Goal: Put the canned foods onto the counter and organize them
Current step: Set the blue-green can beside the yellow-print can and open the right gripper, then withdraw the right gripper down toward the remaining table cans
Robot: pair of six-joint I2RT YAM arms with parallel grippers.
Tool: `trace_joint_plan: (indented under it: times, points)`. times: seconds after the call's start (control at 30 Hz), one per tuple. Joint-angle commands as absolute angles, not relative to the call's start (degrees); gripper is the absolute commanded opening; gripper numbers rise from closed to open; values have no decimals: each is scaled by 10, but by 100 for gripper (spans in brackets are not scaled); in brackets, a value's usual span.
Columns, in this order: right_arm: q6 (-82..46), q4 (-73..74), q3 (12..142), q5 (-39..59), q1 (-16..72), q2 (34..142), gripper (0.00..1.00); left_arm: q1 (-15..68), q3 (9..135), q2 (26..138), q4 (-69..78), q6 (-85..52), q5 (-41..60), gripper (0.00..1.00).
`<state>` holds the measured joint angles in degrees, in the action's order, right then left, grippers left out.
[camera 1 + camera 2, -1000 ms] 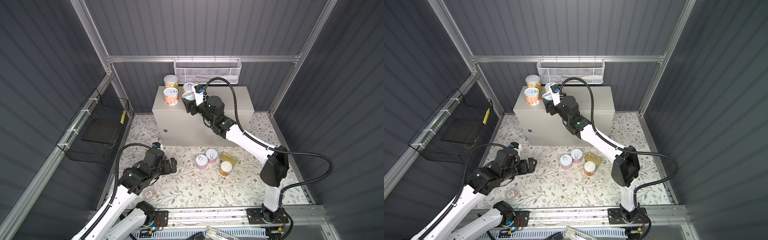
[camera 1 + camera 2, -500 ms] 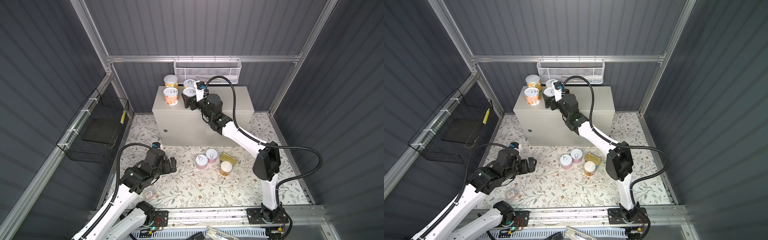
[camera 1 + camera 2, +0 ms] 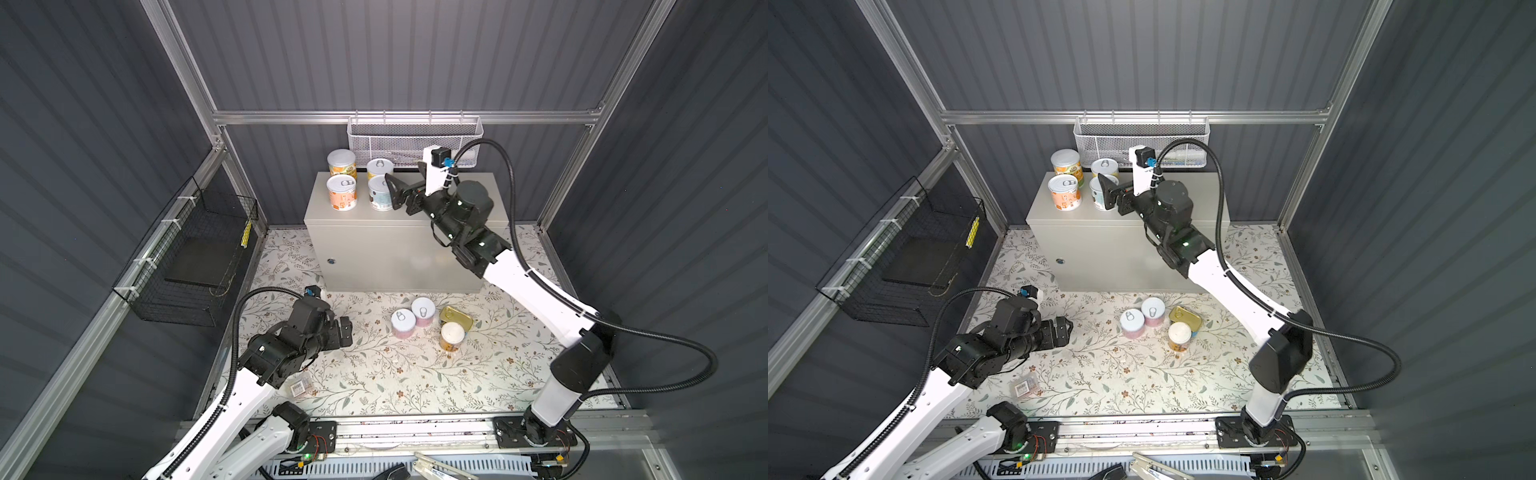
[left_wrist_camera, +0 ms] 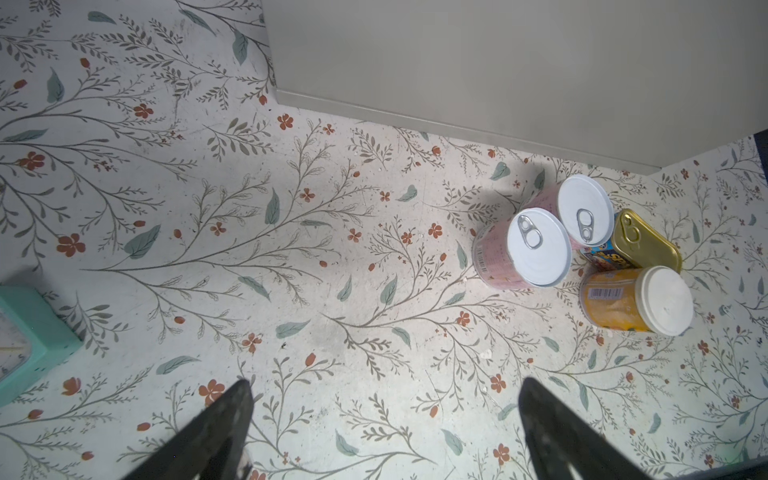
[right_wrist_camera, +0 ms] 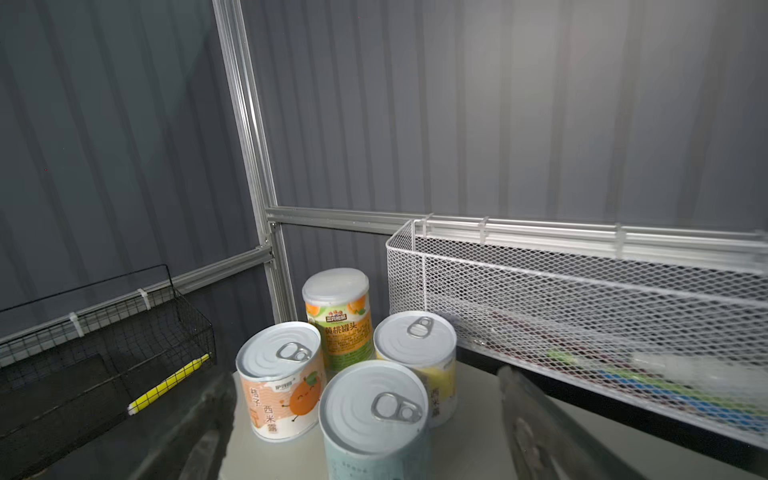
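Several cans stand grouped on the left end of the beige counter (image 3: 415,241): a tall orange-label can (image 3: 341,163), a yellow one (image 3: 380,168), an orange-and-white one (image 3: 341,193) and a pale blue one (image 3: 379,194). My right gripper (image 3: 395,195) is open just right of the blue can (image 5: 374,419), which stands free of its spread fingers (image 5: 523,411). On the floral floor sit two pink cans (image 3: 403,323) (image 3: 423,311), a gold tin (image 3: 456,319) and a yellow can with a white lid (image 3: 451,336). My left gripper (image 3: 345,331) hangs open and empty above the floor, left of them (image 4: 384,399).
A white mesh basket (image 3: 415,139) hangs on the back wall just above the counter's rear edge. A black wire basket (image 3: 195,257) hangs on the left wall. A clear barcode packet (image 3: 300,388) lies near the left arm. A teal object (image 4: 29,332) shows in the left wrist view.
My right gripper has opened, let go of the blue can on the counter beside the orange-and-white can, and drawn back a little to the right. The left arm has not moved.
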<state>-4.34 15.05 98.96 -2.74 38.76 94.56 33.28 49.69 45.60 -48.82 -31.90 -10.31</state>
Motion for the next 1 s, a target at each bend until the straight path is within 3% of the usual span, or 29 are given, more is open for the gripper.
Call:
trace_joint_plan:
  times: [0.0, 0.47, 0.7, 0.97]
  points:
    - [-59, 128, 936, -30, 389, 882, 99, 329, 506, 451, -497, -308, -85, 100]
    - [-157, -84, 619, -131, 406, 538, 99, 329, 484, 425, -491, -297, -15, 100]
    - [-211, -200, 556, -150, 407, 467, 99, 329, 457, 403, -469, -324, 10, 100]
    - [-254, -220, 513, -130, 407, 442, 99, 329, 444, 382, -468, -340, 34, 100]
